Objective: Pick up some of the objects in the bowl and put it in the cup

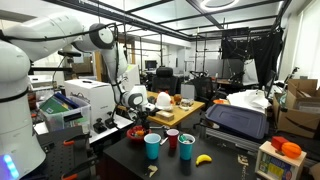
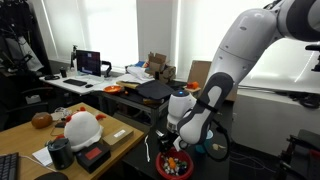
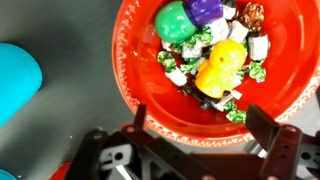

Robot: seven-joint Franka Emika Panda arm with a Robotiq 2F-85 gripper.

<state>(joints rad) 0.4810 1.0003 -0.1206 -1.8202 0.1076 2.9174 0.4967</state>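
The shallow red bowl (image 3: 148, 98) fills the wrist view. It holds the objects (image 3: 215, 45): green, purple and yellow rounded pieces and several small wrapped pieces, heaped at its far side. My gripper (image 3: 202, 128) is open and empty, right above the bowl's near rim, one finger on each side. A teal cup (image 3: 15, 75) stands just left of the bowl. In both exterior views the gripper (image 1: 137, 108) (image 2: 178, 142) hangs close over the bowl (image 1: 137, 132) (image 2: 176, 167) on the dark table.
A teal cup (image 1: 152, 146), a red cup (image 1: 172, 140) and another teal cup (image 1: 186, 148) stand in a row beside the bowl. A banana (image 1: 203, 158) lies near them. A wooden desk with clutter (image 2: 80, 128) stands close by.
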